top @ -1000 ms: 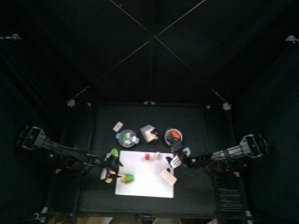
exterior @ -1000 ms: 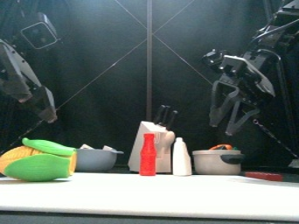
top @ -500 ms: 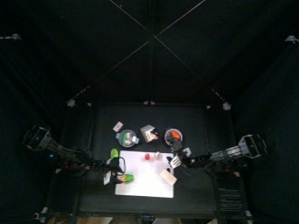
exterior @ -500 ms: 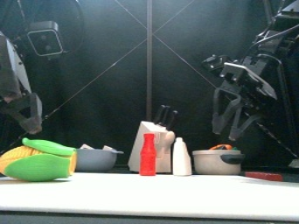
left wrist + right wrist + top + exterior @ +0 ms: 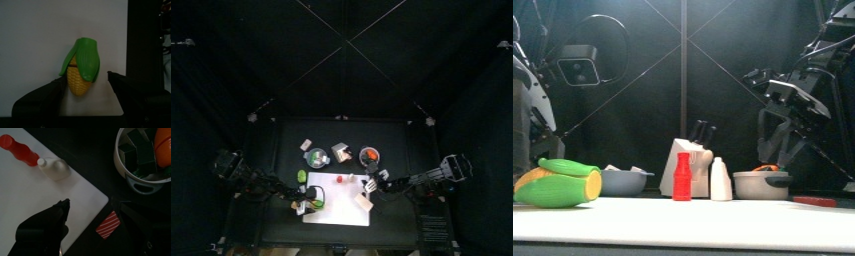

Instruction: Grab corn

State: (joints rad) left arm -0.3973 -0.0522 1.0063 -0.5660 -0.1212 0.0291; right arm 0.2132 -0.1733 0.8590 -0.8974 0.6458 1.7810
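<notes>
The corn [image 5: 81,72] is a yellow cob half wrapped in a green husk, lying on the white board [image 5: 40,40]. In the front view the corn [image 5: 560,186] rests at the board's near left end. My left gripper [image 5: 87,82] hangs right over it, jaws open and straddling the cob's yellow end, one on each side and apart from it. From above, the left gripper [image 5: 302,203] is at the board's left edge. My right gripper [image 5: 92,205] hovers open and empty over the board's right corner, and it hangs high on the right in the front view [image 5: 780,128].
At the back of the board stand a red bottle [image 5: 681,177], a white bottle [image 5: 720,181] and a knife block [image 5: 688,157]. A grey bowl [image 5: 627,182] sits left of them. A grey pot [image 5: 762,184] with vegetables and a red striped item [image 5: 107,224] lie right.
My left arm has swung toward the table's front and now hangs over the corn. The corn looks slightly turned in the front view. The right arm has sunk a little.
</notes>
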